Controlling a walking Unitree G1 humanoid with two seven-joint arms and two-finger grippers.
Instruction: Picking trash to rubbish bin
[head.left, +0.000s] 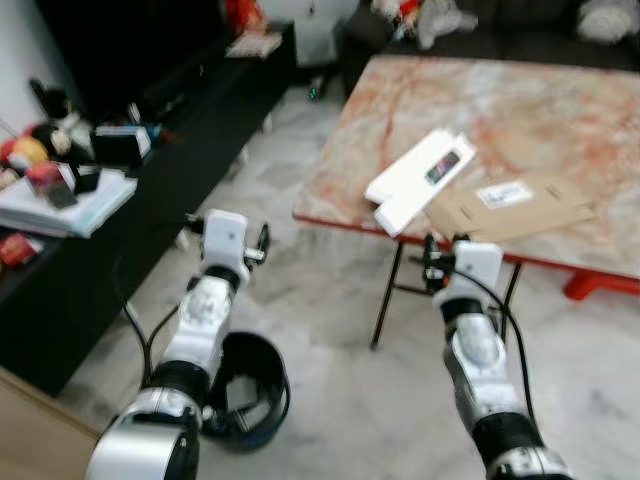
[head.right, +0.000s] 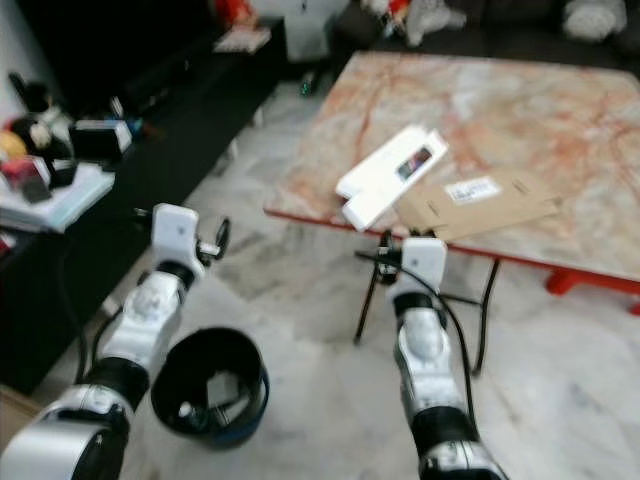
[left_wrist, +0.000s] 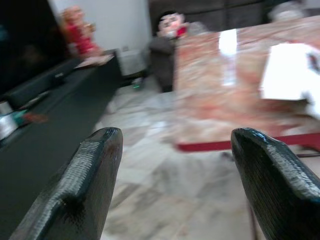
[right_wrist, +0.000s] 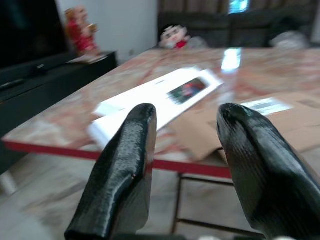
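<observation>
The approach was under way: the right gripper (right_wrist: 185, 165), fingers spread and empty, faced the long white cardboard box (right_wrist: 160, 95) at centre frame; the left gripper (left_wrist: 175, 185) gaped idle. Next, it probably needed to reach forward.

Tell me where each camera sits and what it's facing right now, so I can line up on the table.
Head stereo pair: looks down at marble table, white box, black bin; both arms show.
Left wrist: between the open left gripper fingers, facing the table's near corner and black TV console.
Right wrist: between the open right gripper fingers, facing the box.
Shared: table, white box.
</observation>
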